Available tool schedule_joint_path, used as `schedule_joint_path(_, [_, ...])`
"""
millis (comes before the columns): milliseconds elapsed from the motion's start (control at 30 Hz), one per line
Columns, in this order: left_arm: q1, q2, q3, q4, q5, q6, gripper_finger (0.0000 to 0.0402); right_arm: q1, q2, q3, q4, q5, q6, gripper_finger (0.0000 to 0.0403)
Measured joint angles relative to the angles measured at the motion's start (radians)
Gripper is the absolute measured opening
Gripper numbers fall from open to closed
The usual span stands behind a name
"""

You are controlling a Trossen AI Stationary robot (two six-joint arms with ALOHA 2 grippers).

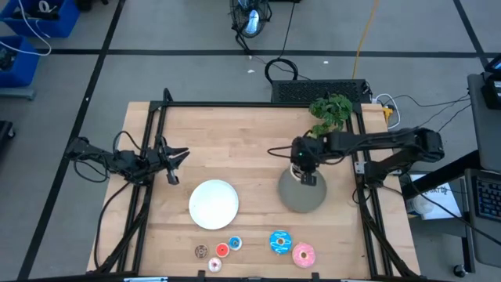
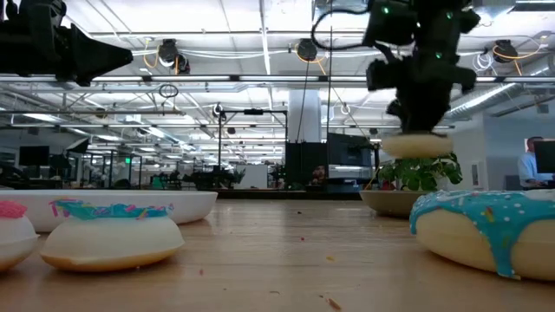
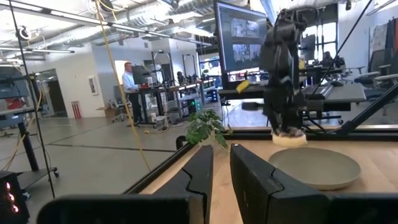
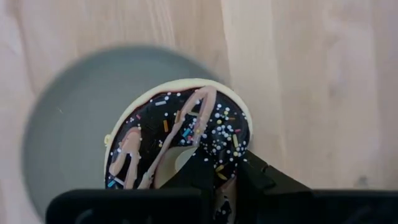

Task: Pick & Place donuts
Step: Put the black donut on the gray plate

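The sprinkled dark brown donut (image 4: 180, 134) sits in my right gripper (image 4: 217, 171), which is shut on it above the grey plate (image 1: 301, 196). The low view shows this donut (image 2: 416, 145) hanging clear over the plate (image 2: 390, 201). Two larger donuts, blue (image 1: 280, 241) and pink (image 1: 304, 254), lie flat near the table's near edge. The tiny brown (image 1: 201, 251), red (image 1: 221, 250), blue (image 1: 235, 244) and whitish-pink (image 1: 214, 265) donuts lie left of them. My left gripper (image 1: 176, 163) waits open over the table's left side. My right gripper holds the sprinkled donut by one side of its ring (image 4: 221, 155). One finger (image 4: 189, 165) stands in the hole and the other (image 4: 264, 177) outside the rim. The fingers come from above, pointing down. The donut lies roughly level below them, lifted clear of the grey plate.
A white plate (image 1: 214, 204) lies between the arms, left of the grey one. A green plant (image 1: 330, 110) stands at the table's far right corner. A black frame (image 1: 235, 104) edges the table. Bare wood lies across the table's far half.
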Motion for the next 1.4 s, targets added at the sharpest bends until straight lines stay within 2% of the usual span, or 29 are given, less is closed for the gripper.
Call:
schedule_joint_path(367, [0.0, 0.0, 0.0, 0.0, 0.0, -0.001, 0.0063, 0.001, 0.0, -0.24, 0.238, 0.003, 0.08, 0.002])
schedule_joint_path(700, [0.0, 0.0, 0.0, 0.0, 0.0, 0.003, 0.0063, 0.003, 0.0, -0.294, 0.261, 0.01, 0.038, 0.0029])
schedule_joint_path(833, [0.0, 0.0, 0.0, 0.0, 0.0, 0.004, 0.0063, 0.004, 0.0, -0.294, 0.266, 0.037, 0.033, 0.0065])
schedule_joint_path(1000, [0.0, 0.0, 0.0, 0.0, 0.0, 0.005, 0.0063, 0.003, 0.0, -0.294, 0.261, 0.091, 0.036, 0.0144])
schedule_joint_path(1133, [0.0, 0.0, 0.0, 0.0, 0.0, 0.008, 0.0063, 0.004, 0.0, -0.291, 0.268, 0.09, 0.035, 0.0196])
schedule_joint_path(1267, [0.0, 0.0, 0.0, 0.0, 0.0, 0.023, 0.0063, 0.004, 0.0, -0.26, 0.233, 0.09, 0.03, 0.0226])
schedule_joint_path(1400, [0.0, 0.0, 0.0, 0.0, 0.0, 0.023, 0.0063, 0.003, 0.0, -0.212, 0.198, 0.09, 0.01, 0.0239])
